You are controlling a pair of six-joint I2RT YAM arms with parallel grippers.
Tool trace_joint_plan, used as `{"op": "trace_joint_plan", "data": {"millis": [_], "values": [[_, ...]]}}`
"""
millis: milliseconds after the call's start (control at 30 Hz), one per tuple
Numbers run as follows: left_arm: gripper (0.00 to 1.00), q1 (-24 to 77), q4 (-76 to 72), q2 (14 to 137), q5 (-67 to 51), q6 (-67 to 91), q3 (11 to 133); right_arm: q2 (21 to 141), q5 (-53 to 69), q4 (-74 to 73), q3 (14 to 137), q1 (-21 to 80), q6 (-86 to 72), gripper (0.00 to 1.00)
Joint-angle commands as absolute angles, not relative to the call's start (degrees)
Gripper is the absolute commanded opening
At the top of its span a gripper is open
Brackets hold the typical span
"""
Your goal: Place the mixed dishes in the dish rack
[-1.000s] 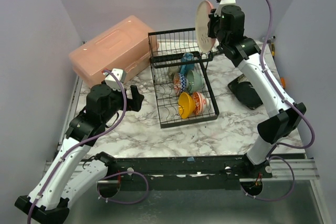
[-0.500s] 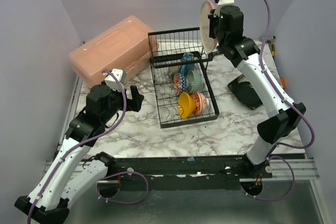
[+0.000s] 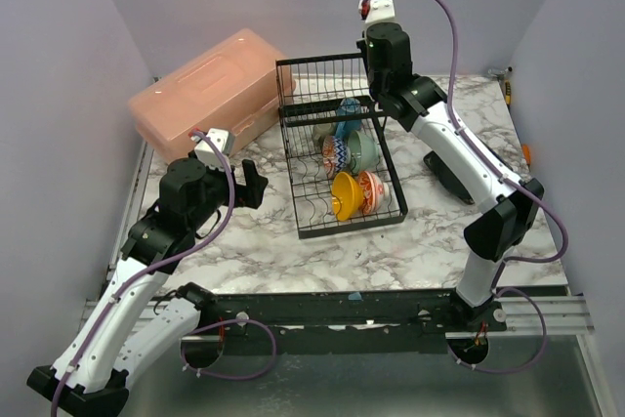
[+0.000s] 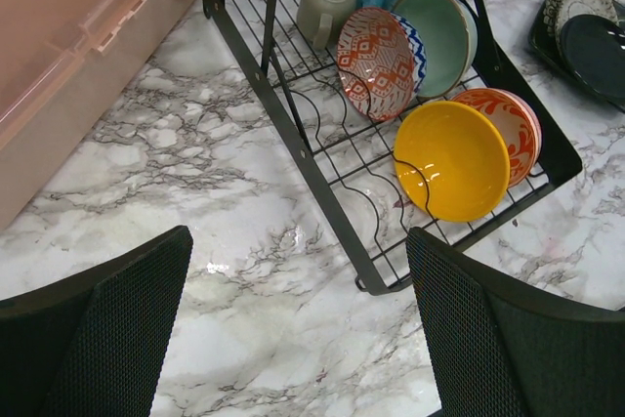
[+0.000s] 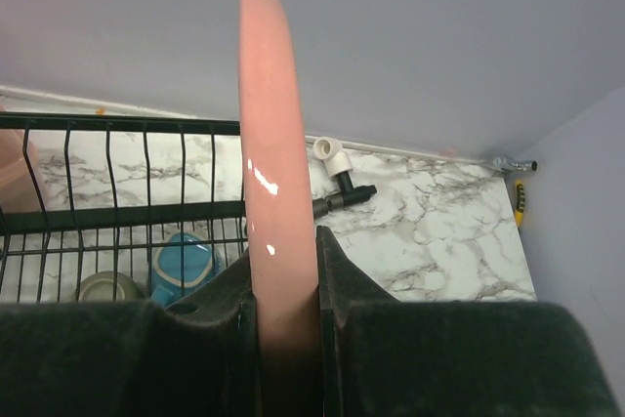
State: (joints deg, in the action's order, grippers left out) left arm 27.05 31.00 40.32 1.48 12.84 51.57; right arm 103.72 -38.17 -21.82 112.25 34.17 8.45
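I read the wire rack (image 4: 293,134) as black, on a white table (image 4: 195,173) veined in grey. In it are a plain yellow bowl (image 4: 452,160), an orange-and-white bowl (image 4: 508,124) behind it, a diamond-patterned bowl (image 4: 376,63) in orange-red, a mint bowl (image 4: 439,34) and an olive mug (image 4: 325,9). At the upper right lies a dark plate (image 4: 596,41). The box (image 4: 68,56) at the upper left is salmon. On the right wrist camera, the pink plate (image 5: 278,192) is plain and glossy.

Glossy pink plate (image 5: 276,173); black wire rack (image 4: 293,148)

No text, label, brand or number legible in any view. Red-patterned bowl (image 4: 376,61) in the rack (image 3: 322,80) carries painted motifs only, no lettering.
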Motion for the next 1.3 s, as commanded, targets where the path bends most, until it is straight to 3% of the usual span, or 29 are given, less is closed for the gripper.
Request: {"op": "trace_joint_plan", "data": {"millis": [0, 233, 567, 767, 1000, 1267], "values": [[0.9, 26.81, 30.45, 39.46, 0.18, 12.39, 50.89, 103.98, -43.44, -16.99, 113.23, 34.29, 6.69, 0.0], [0.9, 26.81, 30.58, 39.29, 0.05, 12.47, 50.89, 104.42, -43.33, -17.67, 113.3, 34.28, 3.49, 0.06], [0.9, 26.76, 30.58, 39.11, 0.04, 12.48, 50.76, 104.32, -43.42, -17.82, 113.82, 33.4, 2.57, 0.5], [0.9, 26.76, 30.74, 39.63, 0.05, 12.48, 50.76, 104.4, -42.1, -20.91, 116.0, 33.35, 1.36, 0.61], [0.9, 26.76, 30.71, 40.07, 0.08, 12.39, 50.8, 99.1, -37.41, -24.82, 115.43, 33.38, -3.67, 0.82], [0.9, 26.81, 30.87, 40.85, 0.04, 12.41, 50.89, 88.39, -38.29, -27.25, 108.2, 33.31, -7.18, 0.91]]}}
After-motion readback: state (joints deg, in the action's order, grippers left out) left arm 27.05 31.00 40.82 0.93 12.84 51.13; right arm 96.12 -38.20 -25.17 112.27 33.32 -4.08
